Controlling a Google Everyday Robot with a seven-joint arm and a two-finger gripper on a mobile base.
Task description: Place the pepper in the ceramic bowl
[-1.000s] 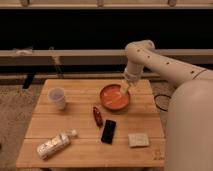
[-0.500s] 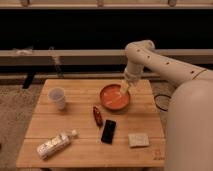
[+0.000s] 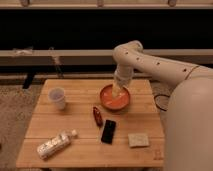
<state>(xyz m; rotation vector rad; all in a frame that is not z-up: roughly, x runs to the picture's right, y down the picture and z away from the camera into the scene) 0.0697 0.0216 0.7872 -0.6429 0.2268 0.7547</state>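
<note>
Nothing legible shows anywhere, neither word, brand, number nor sign: the label on the bottle (image 3: 56,145) lying on the wooden table (image 3: 85,97) is an unreadable pale patch, and the gripper (image 3: 118,90), down over the ceramic bowl (image 3: 112,102), carries no marking that can be read.

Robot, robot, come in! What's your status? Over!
Gripper open, over the ceramic bowl. Pepper not picked up, lying on the table beside the black phone. Nothing on top of the pepper. Over.
</note>
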